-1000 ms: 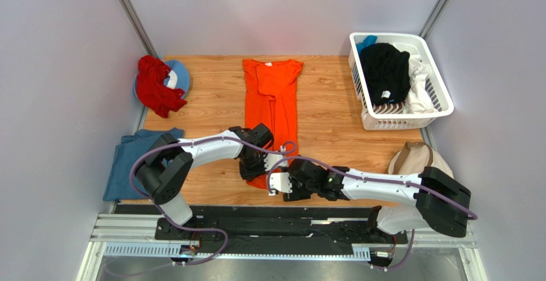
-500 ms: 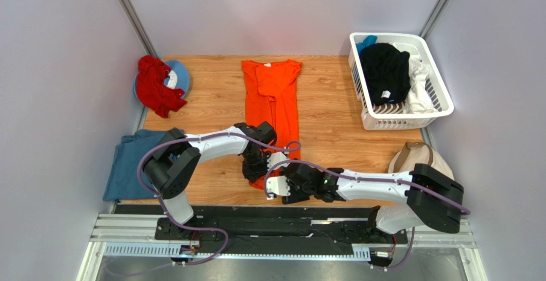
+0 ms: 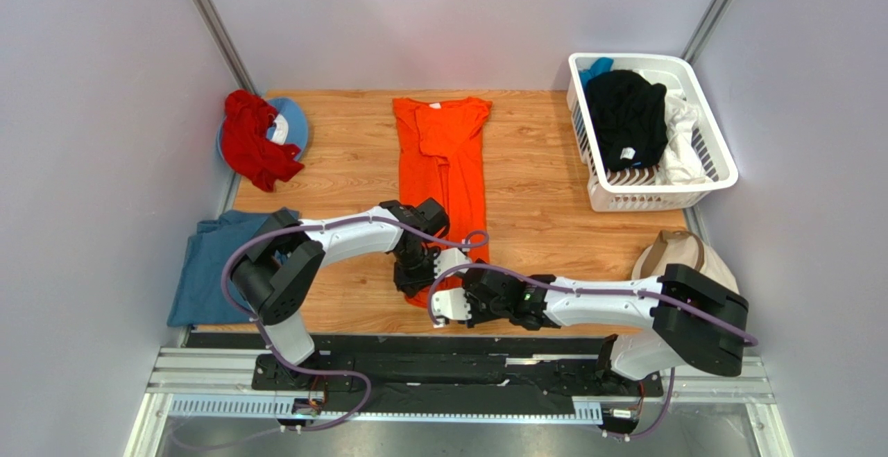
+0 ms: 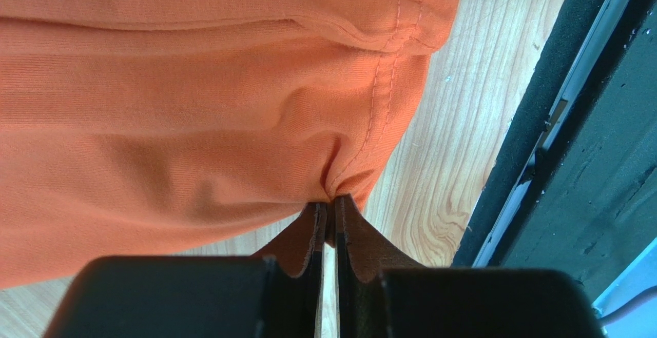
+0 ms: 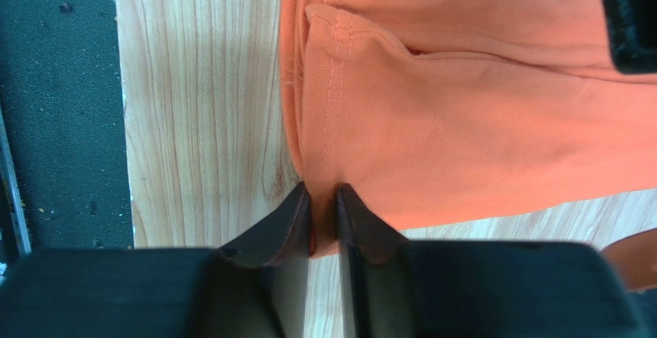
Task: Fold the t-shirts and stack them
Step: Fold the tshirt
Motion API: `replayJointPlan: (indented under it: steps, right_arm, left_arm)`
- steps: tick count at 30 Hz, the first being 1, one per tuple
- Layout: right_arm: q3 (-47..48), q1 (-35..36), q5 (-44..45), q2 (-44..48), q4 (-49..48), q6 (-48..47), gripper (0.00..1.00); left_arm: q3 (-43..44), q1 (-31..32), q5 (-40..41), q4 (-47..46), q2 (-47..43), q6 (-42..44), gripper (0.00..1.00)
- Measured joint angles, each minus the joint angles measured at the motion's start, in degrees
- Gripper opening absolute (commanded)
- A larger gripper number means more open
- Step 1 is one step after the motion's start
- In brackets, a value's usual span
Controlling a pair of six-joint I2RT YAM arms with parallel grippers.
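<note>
The orange t-shirt lies lengthwise down the middle of the wooden table, folded into a narrow strip. Both grippers are at its near hem. My left gripper is shut on a bunched fold of the hem. My right gripper pinches the hem's corner, with orange cloth between its jaws. A dusty blue t-shirt lies at the near left edge. A black t-shirt and a white one sit in the basket.
A white laundry basket stands at the far right. A red cloth lies on a blue disc at the far left. A beige cap sits near the right arm. The black base rail runs just in front of the hem.
My right gripper has slid left to the hem corner and closed its jaws on the cloth. My left gripper shifted slightly and tightened on the hem.
</note>
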State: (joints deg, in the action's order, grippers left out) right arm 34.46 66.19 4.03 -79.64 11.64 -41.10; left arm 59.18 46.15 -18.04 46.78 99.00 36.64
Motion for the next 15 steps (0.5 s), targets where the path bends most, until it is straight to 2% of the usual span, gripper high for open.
replayJointPlan:
  steps: [4,15]
  right_arm:
    - [-0.02,0.00,0.02,-0.04,0.04,-0.28,0.01]
    - [1.55,-0.02,0.59,2.38,4.98,0.22,0.00]
  left_arm:
    - [-0.02,0.00,0.00,0.00,-0.02,0.13,0.00]
    - [-3.96,0.33,0.94,-4.11,-4.00,-0.61,0.00]
